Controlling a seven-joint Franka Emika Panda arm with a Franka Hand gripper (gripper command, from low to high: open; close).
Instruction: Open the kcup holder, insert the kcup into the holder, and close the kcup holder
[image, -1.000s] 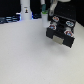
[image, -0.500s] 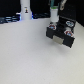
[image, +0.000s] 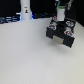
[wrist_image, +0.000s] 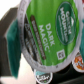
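We see a pale, flat tabletop (image: 27, 55) spanning the exterior view. On it sits 1 black boxy drawer unit (image: 61, 36) toward that view's right. A tall white bottle-like object (image: 25, 9) stands at the far edge, well apart from it.

The exterior view looks down at an angle from some way off across a white table (image: 25, 55), the kcup holder (image: 60, 36) at its upper right. The wrist view sits almost against the kcup (wrist_image: 47, 35), whose green lid fills the frame; both views share the holder area.
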